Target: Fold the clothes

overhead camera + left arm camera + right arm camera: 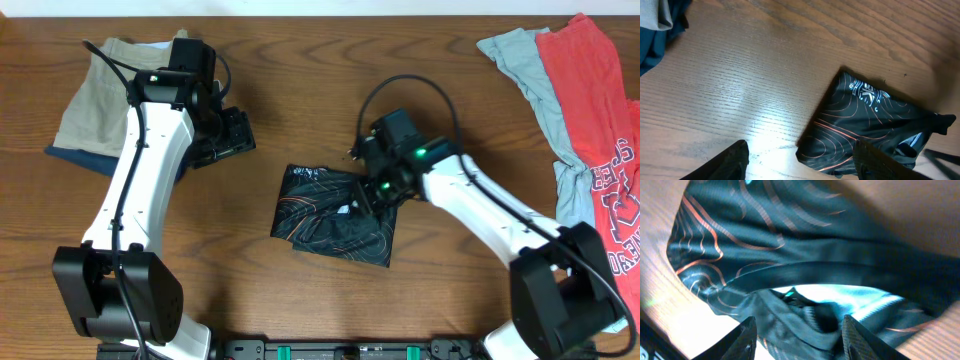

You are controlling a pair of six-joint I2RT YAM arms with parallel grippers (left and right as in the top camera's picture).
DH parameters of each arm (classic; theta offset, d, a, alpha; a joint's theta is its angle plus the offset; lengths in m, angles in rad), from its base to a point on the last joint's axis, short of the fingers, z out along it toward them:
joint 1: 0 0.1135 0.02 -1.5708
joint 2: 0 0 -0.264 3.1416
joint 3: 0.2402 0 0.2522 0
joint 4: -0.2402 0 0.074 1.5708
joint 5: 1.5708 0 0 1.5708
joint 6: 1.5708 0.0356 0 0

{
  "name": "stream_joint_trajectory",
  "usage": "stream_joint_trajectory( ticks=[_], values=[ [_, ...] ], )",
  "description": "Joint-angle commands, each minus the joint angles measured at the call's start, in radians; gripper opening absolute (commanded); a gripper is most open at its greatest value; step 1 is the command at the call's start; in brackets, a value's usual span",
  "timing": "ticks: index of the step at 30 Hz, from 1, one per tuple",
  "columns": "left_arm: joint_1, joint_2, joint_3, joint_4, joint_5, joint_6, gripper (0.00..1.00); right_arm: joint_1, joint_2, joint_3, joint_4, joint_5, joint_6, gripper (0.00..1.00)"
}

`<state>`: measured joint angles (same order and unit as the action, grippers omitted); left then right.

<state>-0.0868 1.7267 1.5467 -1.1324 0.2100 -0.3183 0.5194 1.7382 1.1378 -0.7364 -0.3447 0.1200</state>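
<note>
The black jersey point(330, 215) with thin orange contour lines lies folded into a small bundle at the table's middle. It also shows in the left wrist view point(875, 127) and fills the right wrist view point(805, 255). My right gripper point(378, 192) is open, low over the jersey's right edge, with folds of cloth between its fingers point(797, 335). My left gripper point(225, 135) is open and empty, up and to the left of the jersey; its fingers point(800, 160) frame bare wood and the jersey's near corner.
Khaki shorts point(100, 100) on a navy garment lie at the far left, under the left arm. A grey T-shirt point(530, 70) and a red T-shirt point(600, 140) lie at the far right. Bare wood surrounds the jersey.
</note>
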Motion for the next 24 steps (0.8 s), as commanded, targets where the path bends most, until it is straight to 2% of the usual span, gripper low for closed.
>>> stream_joint_trajectory(
  ticks=[1, 8, 12, 15, 18, 20, 22, 24],
  values=[
    [0.002, -0.001, -0.005, -0.002, -0.002, -0.013, 0.68, 0.036, 0.045, -0.009, -0.014, 0.045, -0.019, 0.51],
    [0.002, -0.001, -0.005, -0.002, -0.002, -0.013, 0.68, 0.045, 0.055, -0.009, -0.066, 0.162, 0.018, 0.49],
    [0.002, 0.000, -0.005, 0.002, -0.002, -0.013, 0.68, 0.043, 0.055, -0.010, -0.086, 0.161, 0.022, 0.46],
    [0.002, 0.000, -0.005, 0.002, -0.002, -0.013, 0.68, 0.044, 0.055, -0.010, -0.095, 0.160, 0.022, 0.50],
    [0.002, 0.000, -0.005, 0.002, -0.002, -0.013, 0.68, 0.048, 0.055, -0.010, -0.094, 0.145, 0.022, 0.48],
    [0.002, 0.000, -0.005, 0.002, -0.002, -0.013, 0.68, 0.055, 0.056, -0.010, -0.093, 0.142, 0.022, 0.42],
    [0.002, 0.000, -0.005, 0.002, -0.002, -0.013, 0.68, 0.069, 0.056, -0.010, -0.087, 0.142, 0.022, 0.32],
    [0.002, 0.000, -0.005, 0.004, -0.002, -0.013, 0.68, 0.083, 0.056, -0.010, -0.082, 0.142, 0.022, 0.13]
  ],
)
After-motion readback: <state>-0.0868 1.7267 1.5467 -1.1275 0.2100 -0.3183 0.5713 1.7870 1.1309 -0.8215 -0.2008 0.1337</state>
